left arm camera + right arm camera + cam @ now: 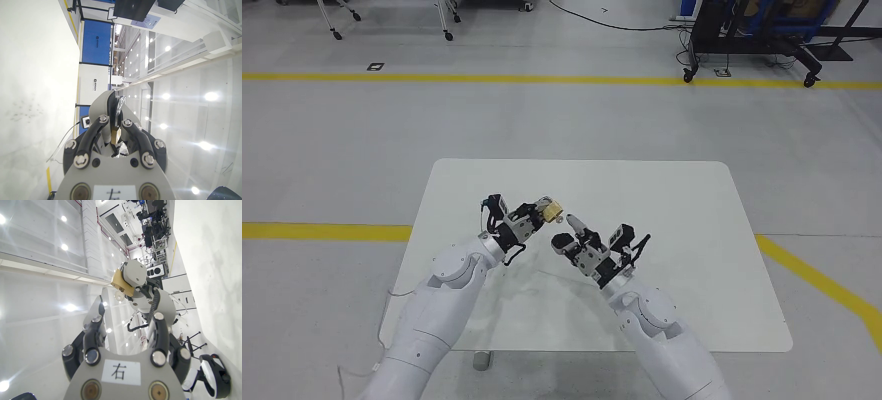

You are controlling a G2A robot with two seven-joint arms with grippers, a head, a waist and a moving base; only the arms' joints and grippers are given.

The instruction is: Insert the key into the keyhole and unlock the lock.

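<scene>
L gripper [116, 103] clamped on brass lock [115, 136], shackle [120, 105] betw. its fingers [98, 109]; white table [37, 66] beside.

A small brass padlock [121, 283] is hanging clear of the tabletop [692, 200], over its middle and a little toward the far edge. The left gripper [539, 213] is clamping it at the shackle end. A pale key [119, 297] is sitting pushed into the padlock's bottom face, its round head sticking out.
</scene>
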